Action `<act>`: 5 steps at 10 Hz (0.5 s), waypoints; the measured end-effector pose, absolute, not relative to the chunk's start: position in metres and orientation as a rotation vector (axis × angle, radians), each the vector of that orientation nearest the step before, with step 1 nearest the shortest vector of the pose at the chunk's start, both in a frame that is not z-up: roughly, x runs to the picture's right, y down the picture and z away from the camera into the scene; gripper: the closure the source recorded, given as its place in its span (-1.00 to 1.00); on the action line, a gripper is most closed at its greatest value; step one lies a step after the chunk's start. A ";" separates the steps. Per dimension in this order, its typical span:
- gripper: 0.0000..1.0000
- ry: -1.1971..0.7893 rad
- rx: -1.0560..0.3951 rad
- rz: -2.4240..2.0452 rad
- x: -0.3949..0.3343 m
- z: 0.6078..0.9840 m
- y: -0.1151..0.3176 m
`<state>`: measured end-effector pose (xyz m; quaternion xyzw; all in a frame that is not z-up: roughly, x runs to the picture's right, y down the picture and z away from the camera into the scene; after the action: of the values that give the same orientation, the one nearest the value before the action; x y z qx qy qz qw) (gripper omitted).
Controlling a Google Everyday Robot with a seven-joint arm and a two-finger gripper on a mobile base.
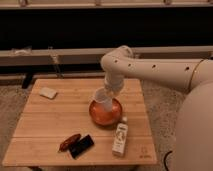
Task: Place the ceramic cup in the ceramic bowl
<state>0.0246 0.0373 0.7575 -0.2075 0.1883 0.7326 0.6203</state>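
Pincer (108, 91): clamped on the ceramic cup (101, 97), which hangs tilted just below it.
Ceramic bowl (107, 118): directly beneath the pincer, on the tabletop (55, 120).
Your risk: the cup hangs tilted, over the bowl's middle. If you release here, it may clip the edge, topple out or chip.

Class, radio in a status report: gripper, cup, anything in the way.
Gripper above bowl, at the cup. Cup over bowl's middle. Bottle beside bowl, not blocking.
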 end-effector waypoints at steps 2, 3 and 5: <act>0.30 0.432 -0.484 1.688 0.018 0.768 0.042; 0.10 0.428 -0.484 1.687 0.017 0.768 0.041; -0.32 0.433 -0.479 1.689 0.023 0.765 0.041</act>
<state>0.0231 0.0406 0.7650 -0.2080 0.1882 0.7341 0.6184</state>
